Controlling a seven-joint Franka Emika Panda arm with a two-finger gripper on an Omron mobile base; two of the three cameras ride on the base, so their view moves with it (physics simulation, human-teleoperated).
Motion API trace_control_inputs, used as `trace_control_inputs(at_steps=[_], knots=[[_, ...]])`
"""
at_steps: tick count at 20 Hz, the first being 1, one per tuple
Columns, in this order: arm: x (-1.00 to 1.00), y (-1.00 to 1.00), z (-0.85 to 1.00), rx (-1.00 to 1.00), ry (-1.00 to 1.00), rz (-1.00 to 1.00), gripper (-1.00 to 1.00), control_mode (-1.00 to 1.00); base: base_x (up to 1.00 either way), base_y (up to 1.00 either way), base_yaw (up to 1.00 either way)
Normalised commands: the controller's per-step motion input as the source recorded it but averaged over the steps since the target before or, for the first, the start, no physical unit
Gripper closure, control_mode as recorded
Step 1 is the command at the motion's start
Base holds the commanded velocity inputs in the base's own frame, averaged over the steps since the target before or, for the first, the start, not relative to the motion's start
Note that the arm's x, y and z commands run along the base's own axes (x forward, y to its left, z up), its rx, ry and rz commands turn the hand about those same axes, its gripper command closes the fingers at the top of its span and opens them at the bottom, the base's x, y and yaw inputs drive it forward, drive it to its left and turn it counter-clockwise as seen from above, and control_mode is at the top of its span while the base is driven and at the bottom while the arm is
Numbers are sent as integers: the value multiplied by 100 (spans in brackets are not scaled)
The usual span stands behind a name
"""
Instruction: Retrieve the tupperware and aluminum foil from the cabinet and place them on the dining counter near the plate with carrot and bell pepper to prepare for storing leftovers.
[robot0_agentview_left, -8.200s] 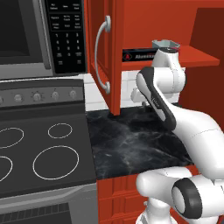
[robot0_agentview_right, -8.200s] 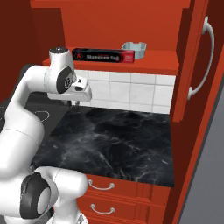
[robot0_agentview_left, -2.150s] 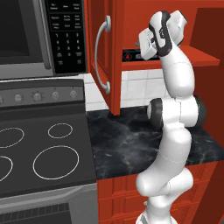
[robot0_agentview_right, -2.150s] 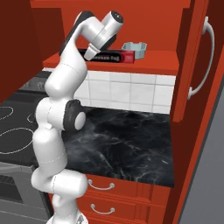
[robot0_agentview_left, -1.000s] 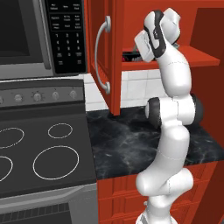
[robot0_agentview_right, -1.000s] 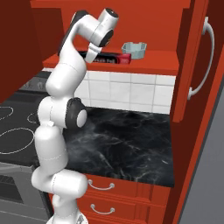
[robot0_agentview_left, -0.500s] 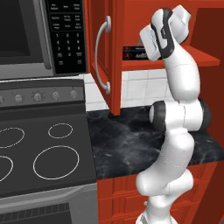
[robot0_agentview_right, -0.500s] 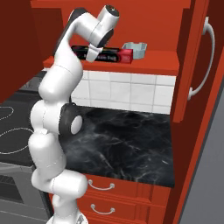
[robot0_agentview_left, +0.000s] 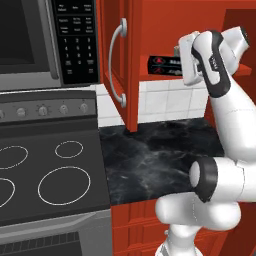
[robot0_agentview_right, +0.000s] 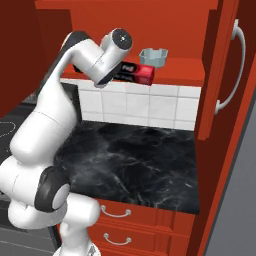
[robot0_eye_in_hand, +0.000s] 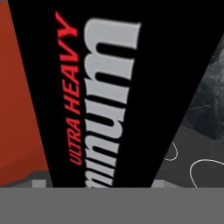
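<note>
The aluminum foil is a long black box with a red logo, held in my gripper just in front of the open red cabinet's shelf. My gripper is at the box, and my gripper covers the left part of the aluminum foil. In the hand view the aluminum foil sits right against the camera with its white and red lettering. The fingertips are hidden, and the jaws appear closed across the box. The pale blue-grey tupperware stands on the shelf just behind the box's right end.
The cabinet door with its curved handle hangs open left of the shelf, another door to the right. Below lies a black marble worktop over red drawers. A stove and microwave are at left.
The arm's upper links have swung and the hand has settled lower against the foil box. The box has come forward off the shelf, and the tupperware stays on it.
</note>
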Motion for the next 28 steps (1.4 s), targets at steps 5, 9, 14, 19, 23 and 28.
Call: trace_control_inputs(at_steps=[5, 9, 14, 19, 23, 28], knots=[[-100, 0, 3, 0, 1, 0, 100, -100, 0, 0, 0], [-100, 0, 0, -1, 5, 0, 100, -100, 0, 0, 0], [-98, -6, 0, 0, 8, 0, 100, -100, 0, 0, 0], [-73, -4, 0, -1, 14, 0, 100, -100, 0, 0, 0], [-16, 0, 0, -1, 4, 0, 100, 100, -59, 0, 0], [0, 0, 0, 0, 0, 0, 100, 100, -100, 0, 4]])
